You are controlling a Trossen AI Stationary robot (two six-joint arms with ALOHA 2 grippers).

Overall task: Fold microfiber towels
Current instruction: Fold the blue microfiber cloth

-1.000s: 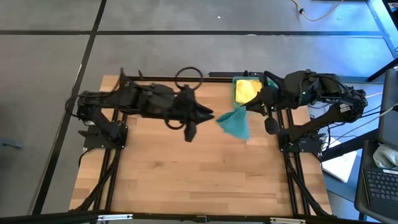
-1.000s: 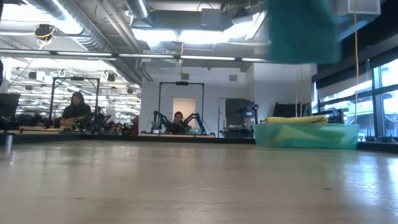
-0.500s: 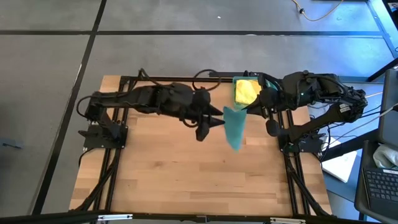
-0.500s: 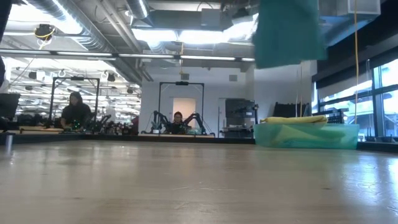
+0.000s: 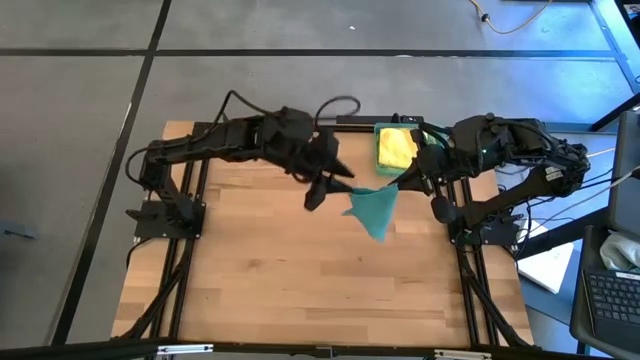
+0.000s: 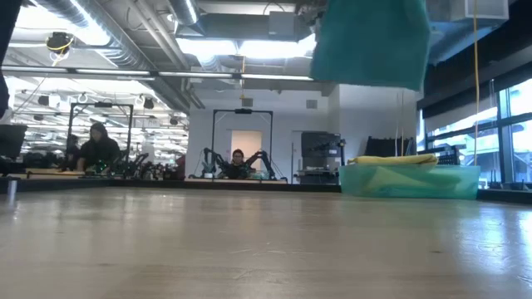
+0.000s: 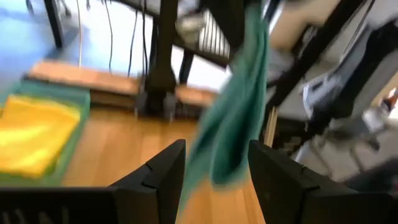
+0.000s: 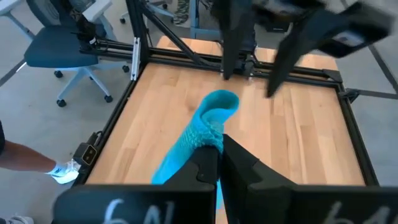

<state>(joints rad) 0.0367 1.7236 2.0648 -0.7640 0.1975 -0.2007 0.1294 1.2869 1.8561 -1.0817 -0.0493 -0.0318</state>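
A large workshop lies beyond the table (image 5: 300, 270): in the low view, strip lights on the ceiling, frames of other rigs, and people (image 6: 98, 148) seated at distant benches. The table is pale wood on a dark frame, over a grey floor.

At the far right corner of the table sits a teal tray (image 6: 409, 180) with a yellow towel (image 5: 397, 147) lying in it; the towel's edge rises a little above the tray's rim in the low view.

The right gripper (image 8: 217, 151) is near that corner, just in front of the tray and above the wood. Its fingers are pressed together on one corner of a teal towel (image 5: 371, 208). The towel hangs clear of the table from that pinch, drooping down and toward the table's middle; in the low view its lower hem shows high up, well above the surface.

The left gripper (image 7: 214, 171) reaches in from the left side along the far edge, ending just beside the hanging teal towel. Its fingers (image 7: 163, 168) stand apart, with the cloth seen just past the gap between them. Whether they touch the cloth cannot be told.

An office chair (image 8: 62, 53) stands on the floor beside the table.
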